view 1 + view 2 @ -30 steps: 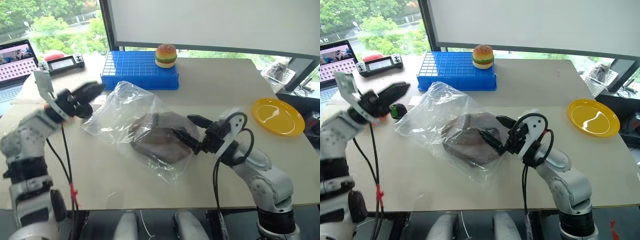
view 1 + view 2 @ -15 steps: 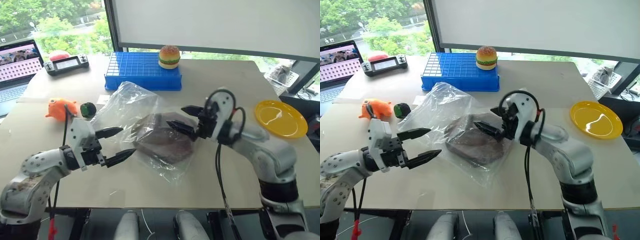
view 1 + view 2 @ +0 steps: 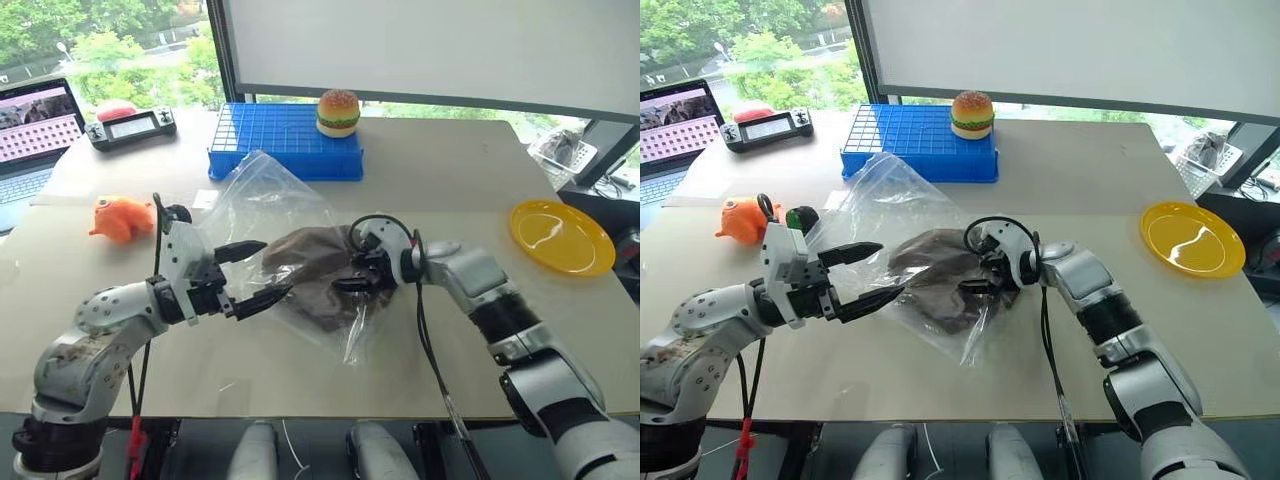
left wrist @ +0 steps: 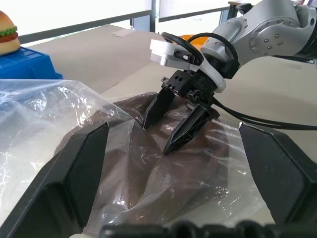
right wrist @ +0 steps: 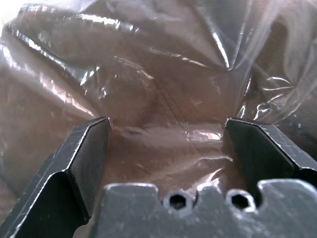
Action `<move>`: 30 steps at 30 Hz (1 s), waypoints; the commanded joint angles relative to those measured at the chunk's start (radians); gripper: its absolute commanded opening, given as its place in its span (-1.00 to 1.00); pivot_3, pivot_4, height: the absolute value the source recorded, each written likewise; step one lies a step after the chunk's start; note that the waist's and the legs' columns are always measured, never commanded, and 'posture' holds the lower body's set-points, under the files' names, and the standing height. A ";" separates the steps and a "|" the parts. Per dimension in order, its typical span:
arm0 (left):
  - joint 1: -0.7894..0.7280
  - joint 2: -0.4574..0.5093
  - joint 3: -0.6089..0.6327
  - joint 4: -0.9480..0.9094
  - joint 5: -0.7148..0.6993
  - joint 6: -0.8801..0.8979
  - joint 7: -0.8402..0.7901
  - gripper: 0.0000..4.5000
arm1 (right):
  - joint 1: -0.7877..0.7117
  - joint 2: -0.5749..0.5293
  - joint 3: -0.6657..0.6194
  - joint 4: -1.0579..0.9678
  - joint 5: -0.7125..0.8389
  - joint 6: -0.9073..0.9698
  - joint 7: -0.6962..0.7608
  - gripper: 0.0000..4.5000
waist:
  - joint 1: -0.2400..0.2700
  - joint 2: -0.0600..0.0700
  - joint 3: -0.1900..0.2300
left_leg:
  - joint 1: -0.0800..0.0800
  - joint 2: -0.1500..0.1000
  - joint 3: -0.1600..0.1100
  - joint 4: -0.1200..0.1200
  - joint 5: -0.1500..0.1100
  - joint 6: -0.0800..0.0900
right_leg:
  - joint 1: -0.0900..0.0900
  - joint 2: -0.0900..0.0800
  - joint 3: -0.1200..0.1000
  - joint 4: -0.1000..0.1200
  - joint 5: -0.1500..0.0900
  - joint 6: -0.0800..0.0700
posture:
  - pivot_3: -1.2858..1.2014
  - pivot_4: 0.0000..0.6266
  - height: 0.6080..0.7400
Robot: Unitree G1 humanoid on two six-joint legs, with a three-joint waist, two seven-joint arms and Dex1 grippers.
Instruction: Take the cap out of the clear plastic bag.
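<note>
Your worktop (image 3: 420,180): pale beige, by a window with trees outside. Clear plastic bag (image 3: 262,205): mid-worktop, long axis running from the blue crate (image 3: 283,140) toward you. Cap (image 3: 932,275): inside it, at the near end. Right hand (image 4: 174,120): spread wide, tips pressed on the bagged cap. Left hand (image 3: 250,274): spread wide, empty, beside the bag. Yellow plate (image 3: 558,235): far right.
</note>
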 commanded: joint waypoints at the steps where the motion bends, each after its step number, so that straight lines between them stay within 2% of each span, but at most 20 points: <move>1: -0.024 0.001 -0.002 -0.008 -0.005 -0.010 0.010 1.00 | 0.024 0.012 0.067 0.082 -0.088 -0.032 0.078 1.00 | 0.000 0.000 -0.001 | 0.000 0.000 0.000 0.000 0.000 0.000 | 0.000 0.000 0.000 0.000 0.000 0.000 | 0.03 -0.52 0.92; 13: -0.091 -0.009 -0.033 0.002 -0.008 0.010 0.044 1.00 | 0.102 0.044 0.111 0.080 -0.203 -0.032 0.219 1.00 | -0.002 -0.001 -0.007 | 0.003 0.000 0.000 -0.001 0.000 0.000 | 0.002 0.000 0.000 0.000 0.000 0.000 | 0.03 -0.52 0.92; 18: -0.102 -0.012 -0.040 0.009 -0.005 0.011 0.049 1.00 | 0.104 0.060 0.100 0.111 -0.239 -0.051 0.232 0.48 | -0.002 0.000 -0.008 | 0.015 0.000 0.000 -0.004 0.000 0.000 | 0.015 0.000 0.000 -0.004 -0.005 0.007 | 0.03 -0.52 0.92; 25: -0.108 -0.014 -0.046 0.024 0.004 -0.001 0.044 1.00 | 0.101 0.070 0.080 0.139 -0.272 -0.076 0.235 -0.61 | -0.002 0.000 -0.014 | 0.016 0.000 0.000 -0.005 -0.001 -0.001 | 0.016 0.000 0.000 -0.004 -0.006 0.007 | 0.03 -0.52 0.92; 28: -0.106 -0.014 -0.047 0.029 0.010 -0.009 0.041 1.00 | 0.104 0.073 0.070 0.142 -0.280 -0.085 0.222 -0.99 | -0.002 0.000 -0.015 | 0.016 0.000 0.000 -0.005 -0.001 -0.001 | 0.016 0.000 0.000 -0.004 -0.006 0.007 | 0.03 -0.52 0.92; 30: -0.103 -0.014 -0.048 0.031 0.014 -0.014 0.039 1.00 | 0.109 0.079 0.060 0.140 -0.286 -0.098 0.201 -0.99 | -0.003 -0.001 -0.016 | 0.017 0.000 0.000 -0.005 -0.001 -0.001 | 0.016 0.000 0.000 -0.004 -0.006 0.007 | 0.03 -0.52 0.92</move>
